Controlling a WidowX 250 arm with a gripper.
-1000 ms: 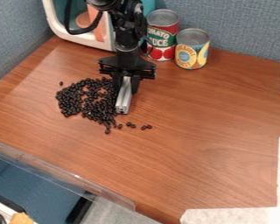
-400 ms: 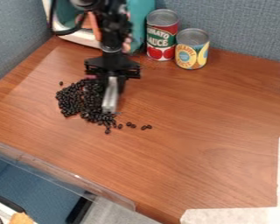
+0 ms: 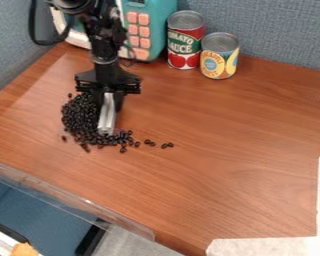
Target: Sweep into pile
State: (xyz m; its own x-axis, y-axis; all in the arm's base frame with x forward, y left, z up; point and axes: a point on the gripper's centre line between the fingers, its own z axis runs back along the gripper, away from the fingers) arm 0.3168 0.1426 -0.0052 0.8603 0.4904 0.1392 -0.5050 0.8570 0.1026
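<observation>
My gripper (image 3: 106, 102) hangs over the left part of the brown table (image 3: 223, 150), shut on a silver metal bar (image 3: 106, 117). The bar's lower end is down at the table among the black beans. Most of the black beans (image 3: 77, 120) lie packed against the bar's left side. Some are spread around its lower end, and a few loose ones trail off to the right. Beans behind the bar and the gripper are hidden.
A red can (image 3: 185, 42) and a yellow-labelled can (image 3: 219, 56) stand at the back wall. Beside them is a teal toy with pink buttons (image 3: 149, 30), partly behind the arm. A clear plastic edge (image 3: 76, 200) runs along the front left.
The gripper has moved left with the bar, and beans have been pushed left into a denser heap. The few loose beans at the right lie where they were.
</observation>
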